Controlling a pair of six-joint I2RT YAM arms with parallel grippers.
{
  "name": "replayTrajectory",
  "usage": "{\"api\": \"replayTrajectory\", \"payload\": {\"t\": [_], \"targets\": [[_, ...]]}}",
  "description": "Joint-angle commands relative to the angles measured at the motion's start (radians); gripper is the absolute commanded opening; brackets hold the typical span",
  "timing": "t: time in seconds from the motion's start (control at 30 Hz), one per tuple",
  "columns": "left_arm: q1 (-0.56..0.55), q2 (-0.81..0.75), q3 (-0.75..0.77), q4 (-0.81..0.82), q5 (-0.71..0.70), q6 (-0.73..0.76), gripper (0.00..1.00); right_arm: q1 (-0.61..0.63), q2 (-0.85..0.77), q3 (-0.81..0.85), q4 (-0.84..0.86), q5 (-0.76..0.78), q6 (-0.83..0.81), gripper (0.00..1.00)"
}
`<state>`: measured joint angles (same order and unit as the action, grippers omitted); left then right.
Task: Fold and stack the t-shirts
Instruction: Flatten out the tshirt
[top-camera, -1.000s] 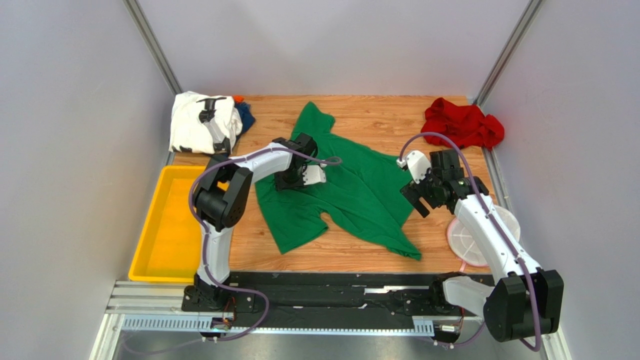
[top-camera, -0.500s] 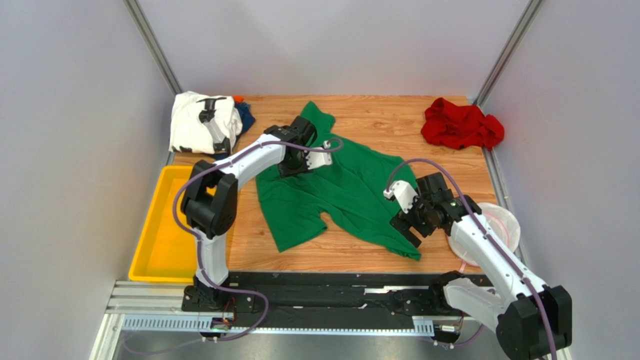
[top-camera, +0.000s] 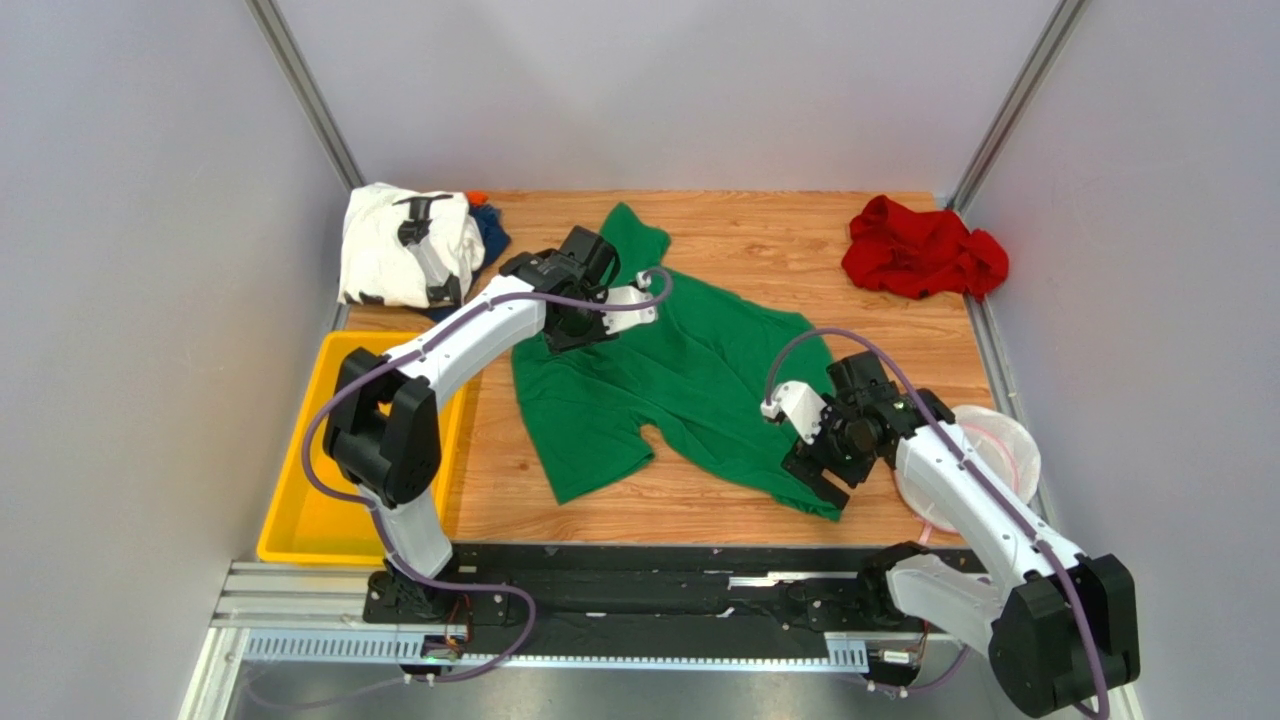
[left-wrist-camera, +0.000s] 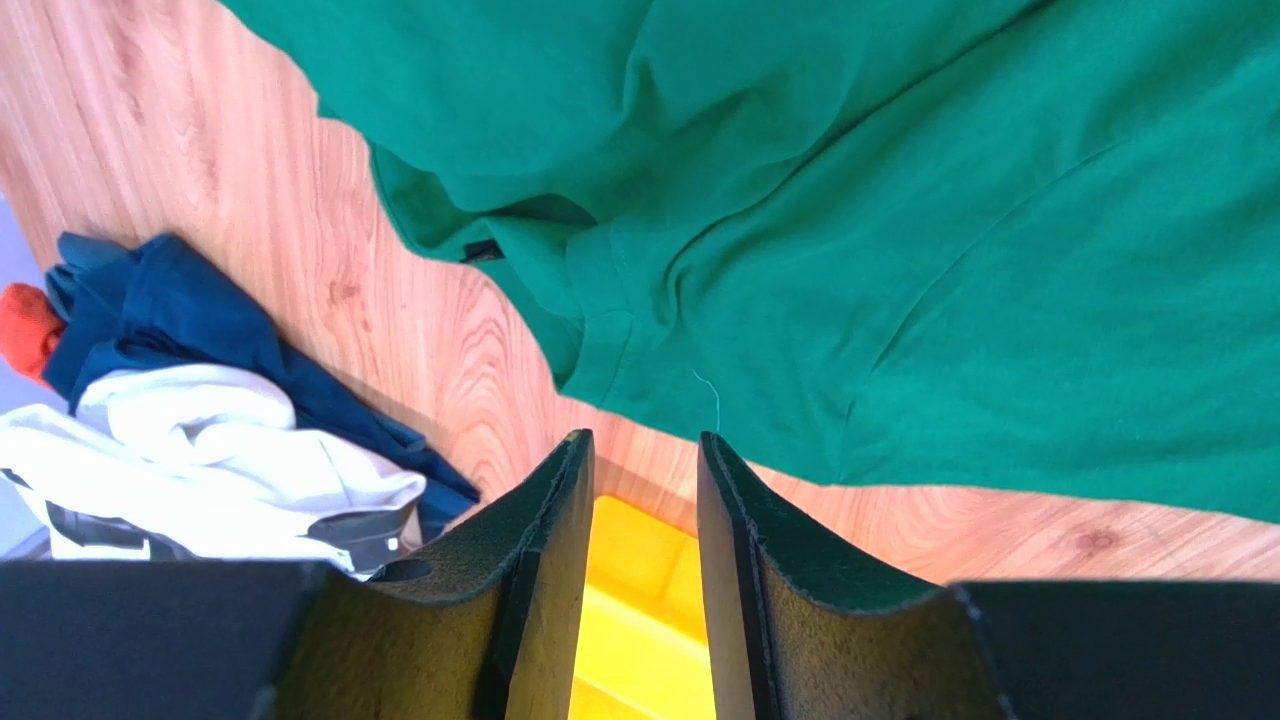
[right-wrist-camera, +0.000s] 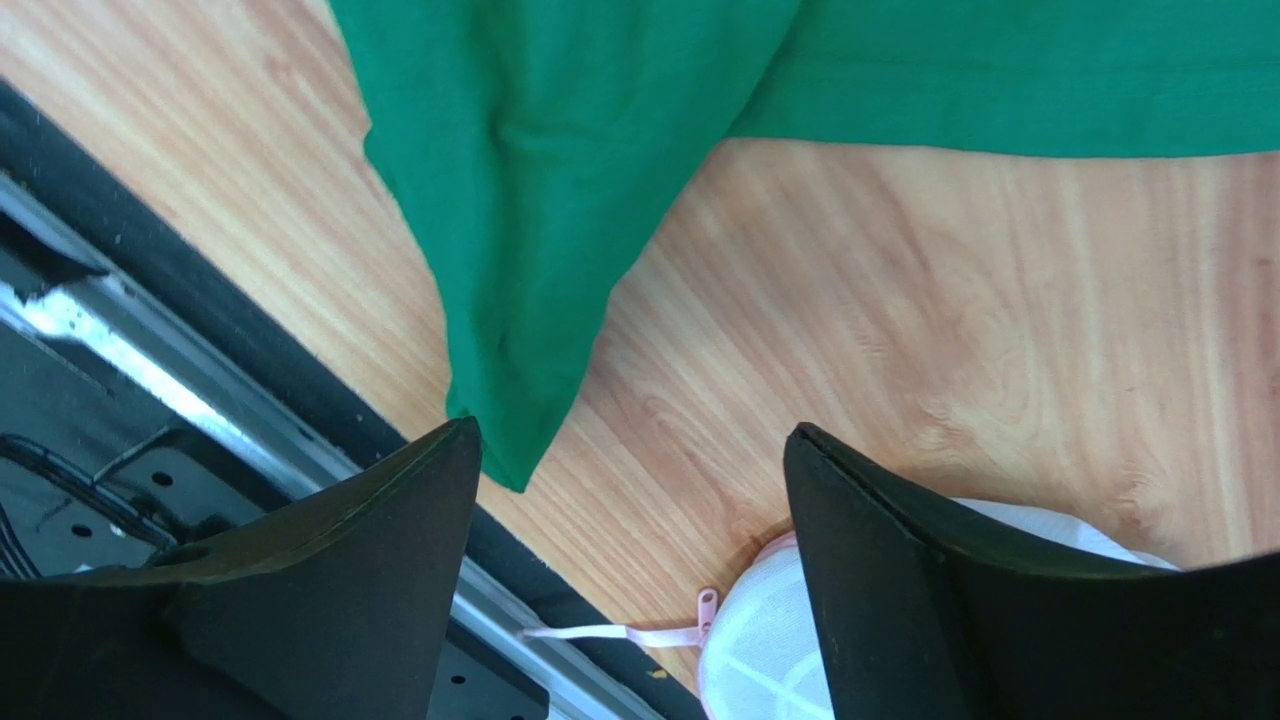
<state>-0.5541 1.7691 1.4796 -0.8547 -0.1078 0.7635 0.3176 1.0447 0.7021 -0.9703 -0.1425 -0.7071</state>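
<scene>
The bright green t-shirt (top-camera: 684, 375) lies spread and a little rumpled on the wooden table; it also shows in the left wrist view (left-wrist-camera: 932, 225) and the right wrist view (right-wrist-camera: 556, 180). My left gripper (top-camera: 568, 318) hovers over its collar side, jaws a narrow gap apart and empty (left-wrist-camera: 643, 438). My right gripper (top-camera: 812, 468) is wide open and empty (right-wrist-camera: 631, 435) above the shirt's near right corner. The white t-shirt with black print (top-camera: 394, 240) and the dark blue t-shirt (top-camera: 492, 233) lie bunched at the back left. The red t-shirt (top-camera: 920, 248) lies crumpled at the back right.
The yellow plastic tray (top-camera: 323, 465) stands on the table at its left edge and shows between my left fingers (left-wrist-camera: 639, 600). The round white-and-pink mesh basket (top-camera: 999, 443) sits at the right edge, close under my right gripper (right-wrist-camera: 781, 645). A black rail runs along the near edge.
My left gripper has risen over the shirt's collar side. My right gripper has swung down and toward the near edge, over the shirt's near right corner.
</scene>
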Motion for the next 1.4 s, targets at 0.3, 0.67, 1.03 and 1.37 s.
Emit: {"api": "replayTrajectory", "payload": {"t": [0.3,0.67,1.03,1.37], "targets": [[-0.001,0.044,0.041,-0.003,-0.041,-0.038,0.39,0.003,-0.066,-0.081,-0.088,-0.029,-0.187,0.67],[-0.001,0.044,0.03,-0.015,-0.067,-0.047,0.38,0.008,-0.052,-0.084,-0.08,-0.068,-0.204,0.56],[-0.001,0.046,-0.022,0.009,-0.075,-0.036,0.38,0.015,-0.002,-0.093,-0.041,-0.075,-0.207,0.45],[-0.001,0.043,-0.036,0.019,-0.079,-0.032,0.37,0.017,0.063,-0.104,0.004,-0.083,-0.204,0.35]]}}
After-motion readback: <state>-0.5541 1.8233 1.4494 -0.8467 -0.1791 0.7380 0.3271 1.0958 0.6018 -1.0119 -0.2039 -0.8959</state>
